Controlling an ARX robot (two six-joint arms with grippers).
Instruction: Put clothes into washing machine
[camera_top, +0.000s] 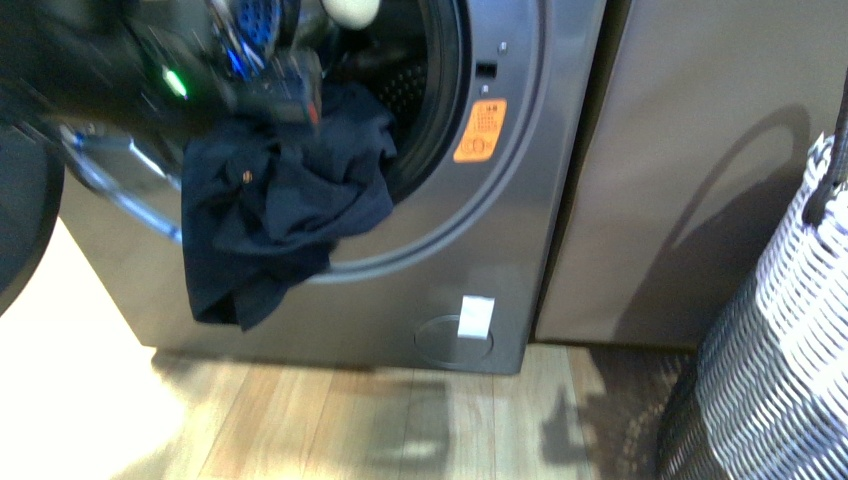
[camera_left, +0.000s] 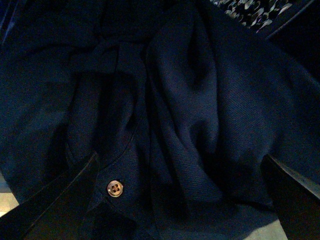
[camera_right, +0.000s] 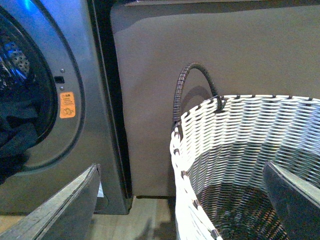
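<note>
The dark navy clothes (camera_top: 270, 205) hang half out of the porthole of the grey washing machine (camera_top: 520, 200), draped over the lower rim below the perforated drum (camera_top: 405, 90). An orange sticker (camera_top: 480, 130) sits right of the opening. My left gripper (camera_top: 290, 95) is at the porthole's upper left, just above the fabric. In the left wrist view the left gripper (camera_left: 180, 210) is open close over the navy folds (camera_left: 200, 110), with a light button (camera_left: 115, 188) beside one finger. My right gripper (camera_right: 180, 200) is open and empty above the basket's rim, and this view also shows the machine (camera_right: 85, 60).
A white wicker basket (camera_top: 780, 330) with a dark handle (camera_right: 192, 80) stands on the wooden floor (camera_top: 400, 420) at the right. A grey flat panel (camera_top: 700, 150) stands between machine and basket. The machine's open door (camera_top: 25, 220) is at the far left.
</note>
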